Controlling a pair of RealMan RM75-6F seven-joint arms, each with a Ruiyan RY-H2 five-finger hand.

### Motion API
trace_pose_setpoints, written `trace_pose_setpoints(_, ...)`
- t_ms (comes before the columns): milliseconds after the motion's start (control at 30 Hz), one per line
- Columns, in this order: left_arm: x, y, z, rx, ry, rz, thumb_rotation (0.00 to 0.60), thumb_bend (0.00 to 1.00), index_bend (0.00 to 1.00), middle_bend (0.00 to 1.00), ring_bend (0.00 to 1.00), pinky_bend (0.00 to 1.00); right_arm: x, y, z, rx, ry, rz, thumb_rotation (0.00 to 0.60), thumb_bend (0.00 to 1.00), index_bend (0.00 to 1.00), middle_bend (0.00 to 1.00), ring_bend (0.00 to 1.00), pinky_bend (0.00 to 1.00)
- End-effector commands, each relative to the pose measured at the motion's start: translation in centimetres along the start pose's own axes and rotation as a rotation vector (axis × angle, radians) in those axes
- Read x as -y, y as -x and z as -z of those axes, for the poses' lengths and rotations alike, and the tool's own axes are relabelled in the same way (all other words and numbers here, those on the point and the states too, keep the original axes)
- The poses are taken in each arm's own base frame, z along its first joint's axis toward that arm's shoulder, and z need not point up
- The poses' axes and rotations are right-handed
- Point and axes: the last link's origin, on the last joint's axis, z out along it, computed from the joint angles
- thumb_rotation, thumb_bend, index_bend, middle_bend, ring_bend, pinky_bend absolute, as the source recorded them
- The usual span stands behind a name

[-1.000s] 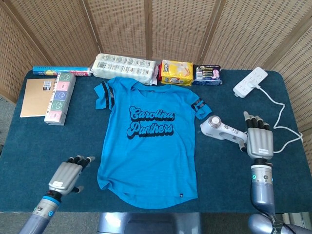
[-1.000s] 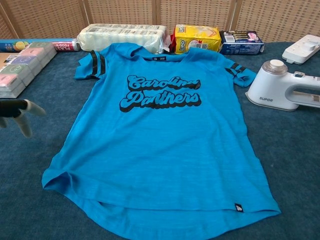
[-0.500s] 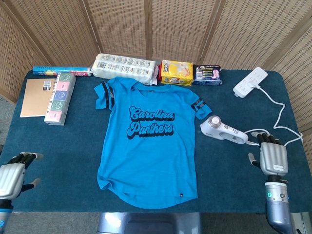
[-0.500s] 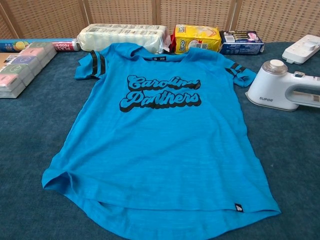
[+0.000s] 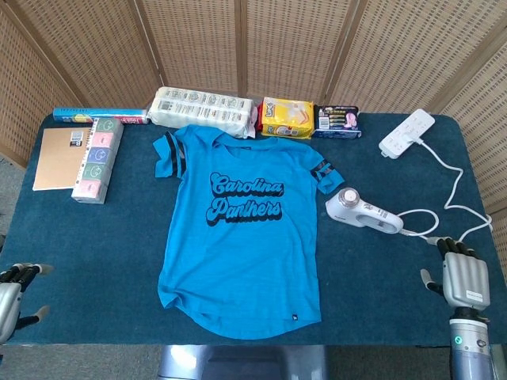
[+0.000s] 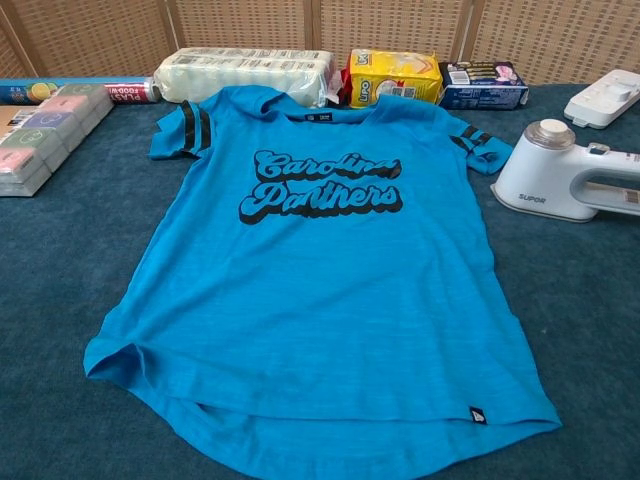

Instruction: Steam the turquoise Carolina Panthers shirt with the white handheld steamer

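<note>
1. Two hands of mine are both down at the near edge of the table (image 5: 127,237), neither one touching anything. My left hand (image 5: 9,294) is at the near left corner, fingers apart, holding nothing. My right hand (image 5: 464,277) is at the near right, palm down, fingers loosely spread, also holding nothing.
2. Shirt (image 5: 242,226) is lying flat in the middle of the table, front up, "Carolina Panthers" lettering readable, collar toward the far side, hem toward me.
3. Steamer (image 5: 363,212) is lying on the table just off the shirt's right sleeve, well apart from my right hand. Chest view shows it sitting beside the sleeve, not on the fabric.
4. Its cord (image 5: 455,186) snakes back to the white power strip (image 5: 406,133) at the far right corner.
5. Along the back edge: a long white pack (image 5: 202,109), a yellow pack (image 5: 287,117), a dark box (image 5: 337,121).
</note>
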Motion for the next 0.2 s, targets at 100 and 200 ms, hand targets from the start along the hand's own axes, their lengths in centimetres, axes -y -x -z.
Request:
trace_pose_setpoints(100, -0.3, -0.07, -0.13, 0.0, 0.001, 0.004, 0.6, 0.14, 0.32, 0.38, 0.27, 0.34, -0.13, -0.13, 0.07, -0.011, 0.0, -0.012, 0.6, 0.33, 0.3, 0.32, 0.29, 0.33)
trace_pose_setpoints(200, -0.42, -0.2, -0.24, -0.002, -0.001, 0.001, 0.6, 0.14, 0.32, 0.38, 0.27, 0.34, -0.08, -0.27, 0.11, -0.02, -0.002, -0.03, 0.6, 0.33, 0.3, 0.32, 0.29, 0.33)
